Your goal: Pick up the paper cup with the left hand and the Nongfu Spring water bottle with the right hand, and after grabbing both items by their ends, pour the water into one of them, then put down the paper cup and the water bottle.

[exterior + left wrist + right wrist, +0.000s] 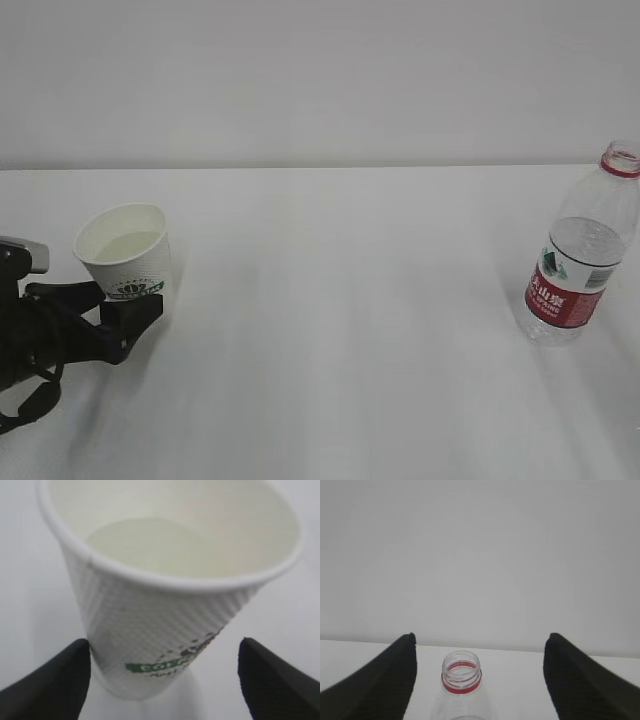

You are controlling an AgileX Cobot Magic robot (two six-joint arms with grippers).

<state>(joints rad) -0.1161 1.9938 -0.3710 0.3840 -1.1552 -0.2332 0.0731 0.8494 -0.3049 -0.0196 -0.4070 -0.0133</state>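
Note:
The paper cup [125,250] is at the left of the table, standing upright, with pale water [128,243] inside. My left gripper [105,300] is open around its lower part. In the left wrist view the cup [165,580] sits close against the left finger [55,680] and clear of the right finger [275,680]. The Nongfu Spring water bottle [580,260] stands uncapped at the far right, partly filled. My right gripper [480,645] does not show in the exterior view. In its wrist view it is open, with the bottle's red-ringed neck [462,675] between and below the fingers, touching neither.
The white table [340,330] runs wide between cup and bottle, and a pale wall [320,80] stands behind its far edge. The bottle is near the right border of the exterior view.

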